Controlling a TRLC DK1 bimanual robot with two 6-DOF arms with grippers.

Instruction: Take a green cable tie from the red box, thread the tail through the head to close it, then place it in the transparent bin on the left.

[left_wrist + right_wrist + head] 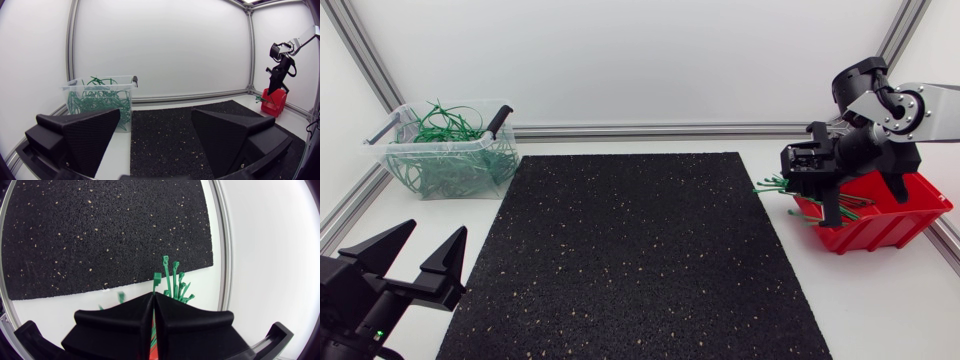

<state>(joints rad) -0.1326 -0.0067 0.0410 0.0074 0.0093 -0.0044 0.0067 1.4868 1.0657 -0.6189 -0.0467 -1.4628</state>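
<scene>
**Status.** The right tool [832, 212] hangs over the left rim of the box [905, 212] with its fingers pressed together. A tie is pinched between them. The ties [772, 186] lie bunched in the box, heads projecting past its left rim over the worktop [880, 300]. The left tool [428, 245] sits open at the near left, beside the mat [630, 260]. The bin [506, 150] stands at the far left.

**Risks.**
1. Bunched ties: a lift may drag out 2 or more, or spill some onto the worktop.
2. A shallow pinch: the tie may slip or swing, which would spoil the handover for threading.
</scene>
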